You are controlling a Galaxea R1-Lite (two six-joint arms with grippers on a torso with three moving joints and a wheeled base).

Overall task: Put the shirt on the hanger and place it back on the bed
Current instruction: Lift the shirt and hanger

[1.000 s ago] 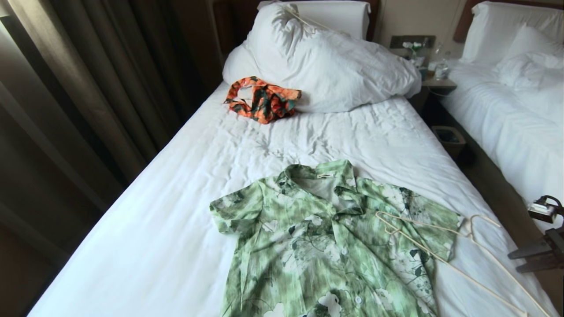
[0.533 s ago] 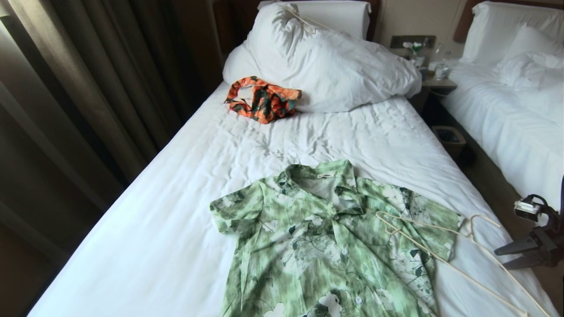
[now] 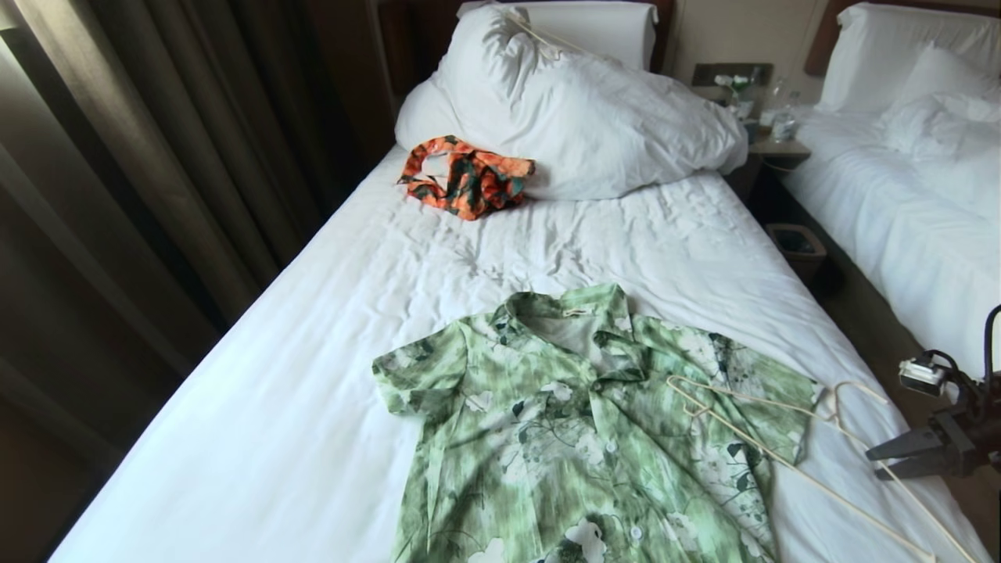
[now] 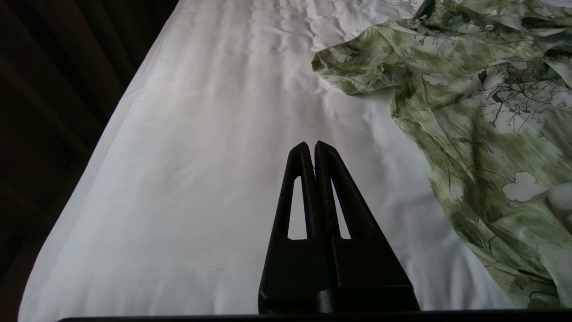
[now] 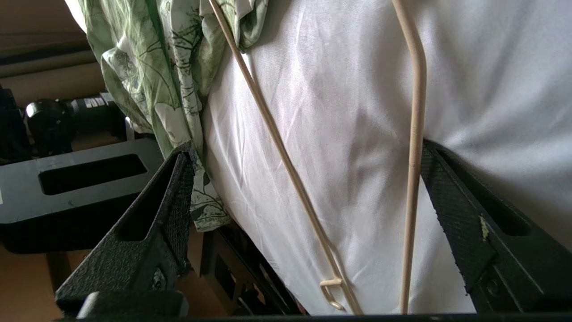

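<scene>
**Right gripper spread wide at the hanger, shirt flat on the bed**

Head view: your right gripper (image 3: 876, 463) comes in from the right edge at the bed's side, fingers apart, its tips just beside the hanger (image 3: 790, 461), with no contact visible from here. The hanger is thin and cream-coloured; one end lies on the shirt (image 3: 579, 438), the rest on the white sheet of the bed (image 3: 313, 375), and its lower end is cut off by the frame. The shirt is green with white flowers and dark leaves, spread flat with the collar pointing to the pillow (image 3: 579, 109), and its hem is out of frame. An orange-and-green garment (image 3: 465, 176) sits against the pillow, well apart from the shirt. Your left arm is not in this view.

Left wrist view: the left gripper (image 4: 311, 145) has its fingers pressed together and holds nothing (it hangs over bare sheet (image 4: 201, 156)). The shirt (image 4: 482, 112) lies off to one side, apart from the fingertips, one sleeve rumpled.

Right wrist view: both hanger (image 5: 413, 134) rods run between the wide-open fingers (image 5: 178, 197); one rod lies right next to a finger, though you cannot tell whether they touch. The shirt (image 5: 152, 67) hangs over the bed's edge next to the other finger. The hanger's hook is out of sight here.
</scene>
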